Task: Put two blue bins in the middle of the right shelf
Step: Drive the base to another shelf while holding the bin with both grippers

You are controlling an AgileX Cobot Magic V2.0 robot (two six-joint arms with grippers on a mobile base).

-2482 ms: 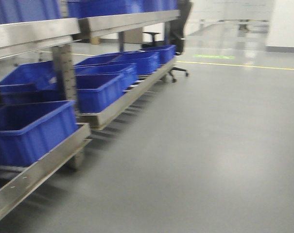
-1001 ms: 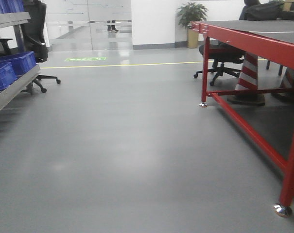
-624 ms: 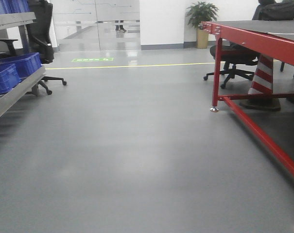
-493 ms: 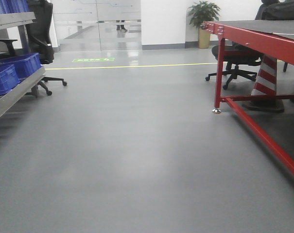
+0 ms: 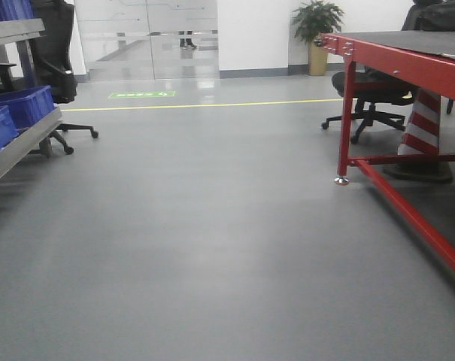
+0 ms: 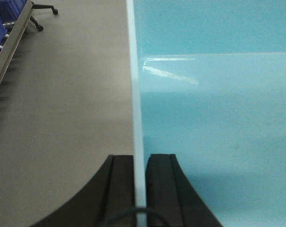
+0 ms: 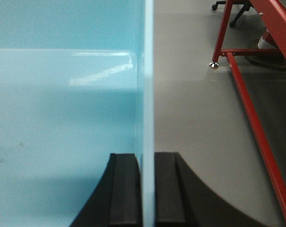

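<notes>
Over open floor (image 5: 212,226) beside a steel rack (image 5: 16,150), the left gripper (image 6: 140,189) and right gripper (image 7: 147,189) each clamp a side wall of a pale blue bin (image 6: 213,118) held between them, which looks like transport, and next comes locating the unseen target shelf.

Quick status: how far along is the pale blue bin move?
Done: the pale blue bin is gripped, left pincer and right pincer each shut on a side wall. In hand: transit across open floor, with a steel rack of dark blue bins off to the left. Left: reaching the target tier and setting down; a second bin isn't discernible.
</notes>
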